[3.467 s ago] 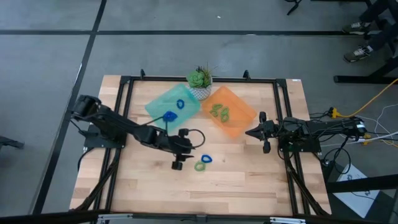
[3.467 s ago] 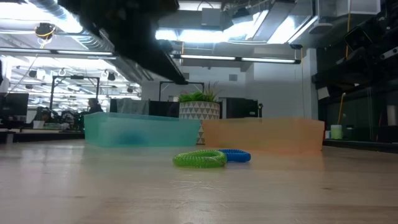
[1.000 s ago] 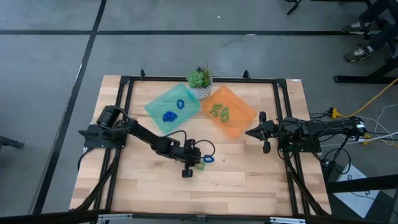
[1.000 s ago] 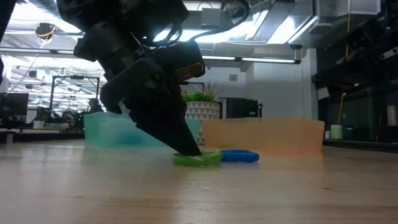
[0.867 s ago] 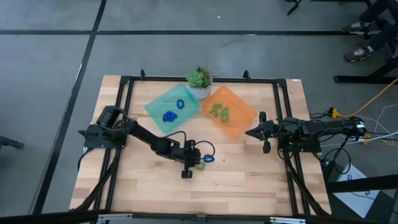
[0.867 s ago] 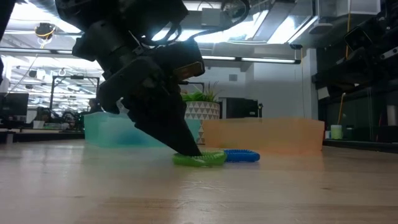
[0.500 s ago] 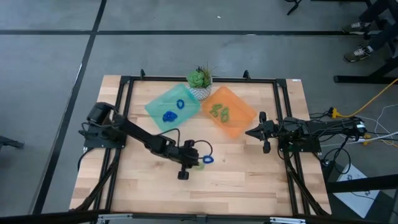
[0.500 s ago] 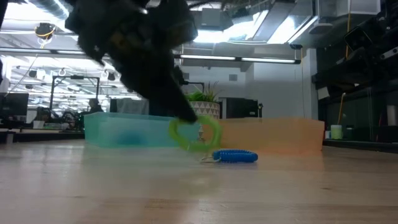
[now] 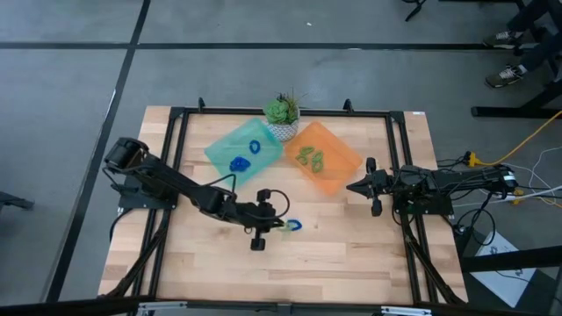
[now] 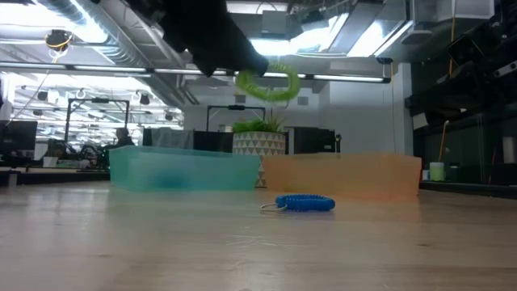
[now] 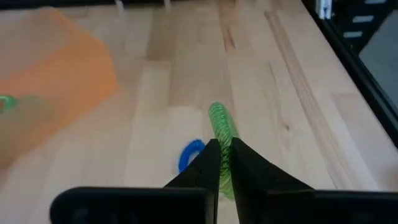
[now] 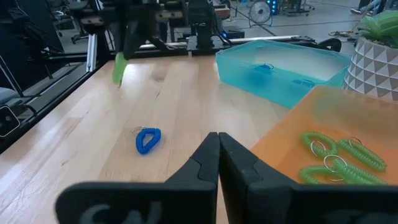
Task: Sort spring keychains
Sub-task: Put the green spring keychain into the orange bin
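Slippage is your main worry here: your left gripper is clenched on only a thin edge of the green spring keychain, and the coil hangs clear above the table, well off the wood in the low view. A springy loop held by one narrow pinch could twist or pop free if you swing fast, and it would likely bounce somewhere awkward.

Watch the destination too. The orange tray already holds green coils, while the teal tray holds blue ones, so I judge this one belongs in the orange tray. A release too early, over the teal tray or the gap between the two, would undo the sorting. The potted plant stands just beyond where the trays meet; a high, wide arc could brush it.

One blue spring keychain lies on the table just beside the gripper; a low pass could drag or flick it.

Your right gripper waits near the orange tray's right side, fingers closed on nothing, and a path across that edge might crowd it.

No brand, label or readable writing shows on the keychains or trays.
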Controlling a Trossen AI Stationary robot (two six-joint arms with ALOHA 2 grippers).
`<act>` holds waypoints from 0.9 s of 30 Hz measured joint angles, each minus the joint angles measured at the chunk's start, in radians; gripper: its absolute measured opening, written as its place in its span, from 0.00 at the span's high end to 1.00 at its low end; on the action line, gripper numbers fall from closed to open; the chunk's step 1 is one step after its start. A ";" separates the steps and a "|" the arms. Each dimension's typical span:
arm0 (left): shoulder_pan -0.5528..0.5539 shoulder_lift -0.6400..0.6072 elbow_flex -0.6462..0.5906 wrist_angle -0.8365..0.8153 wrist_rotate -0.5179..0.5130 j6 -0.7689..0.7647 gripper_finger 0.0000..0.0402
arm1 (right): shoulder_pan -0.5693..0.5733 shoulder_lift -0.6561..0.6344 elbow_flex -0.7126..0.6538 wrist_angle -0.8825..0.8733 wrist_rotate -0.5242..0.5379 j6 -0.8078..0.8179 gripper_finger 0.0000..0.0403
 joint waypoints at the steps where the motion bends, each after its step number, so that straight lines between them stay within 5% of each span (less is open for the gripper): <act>1: 0.001 -0.005 0.000 0.001 -0.008 0.001 0.95 | 0.000 0.000 0.000 0.000 0.000 0.000 0.98; 27: 0.258 -0.028 0.001 0.233 0.057 0.159 0.95 | 0.000 0.000 0.000 0.000 0.000 0.000 0.98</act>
